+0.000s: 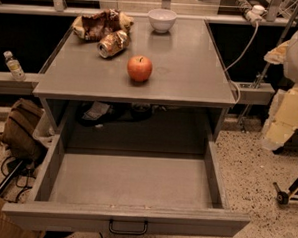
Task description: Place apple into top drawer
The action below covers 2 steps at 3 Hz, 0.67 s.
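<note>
One grey cabinet top (191,68) fills the upper view. The top drawer (128,219) stands pulled fully out at six o'clock, with nothing inside. Pale robot arm housing (295,98) shows at three o'clock. The gripper cannot be made out clearly, so its grasp cannot be told. A crumpled wrapper (96,23) sits at eleven o'clock and a white bowl (161,20) at twelve. The apple (139,68) rests upright mid-top. A crushed can (113,44) lies near it at ten o'clock.
</note>
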Each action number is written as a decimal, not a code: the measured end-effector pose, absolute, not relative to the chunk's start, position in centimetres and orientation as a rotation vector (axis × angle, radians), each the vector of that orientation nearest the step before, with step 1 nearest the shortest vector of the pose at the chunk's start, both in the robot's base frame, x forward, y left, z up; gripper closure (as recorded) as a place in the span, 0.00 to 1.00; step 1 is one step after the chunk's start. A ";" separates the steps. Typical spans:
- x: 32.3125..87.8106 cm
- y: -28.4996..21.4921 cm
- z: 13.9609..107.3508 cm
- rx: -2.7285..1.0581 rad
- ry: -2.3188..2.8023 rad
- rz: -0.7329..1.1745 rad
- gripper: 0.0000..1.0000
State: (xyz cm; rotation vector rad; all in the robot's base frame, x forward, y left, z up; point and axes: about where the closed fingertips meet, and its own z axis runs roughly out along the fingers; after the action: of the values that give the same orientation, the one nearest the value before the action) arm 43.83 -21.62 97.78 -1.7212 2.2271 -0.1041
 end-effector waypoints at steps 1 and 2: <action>43.8 -21.6 97.8 -1.721 2.227 -0.104 0.00; 45.8 -21.2 96.7 -1.697 2.195 -0.099 0.00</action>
State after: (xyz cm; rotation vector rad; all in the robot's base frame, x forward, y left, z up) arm 45.79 -21.24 96.70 -1.6975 2.1945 -0.0989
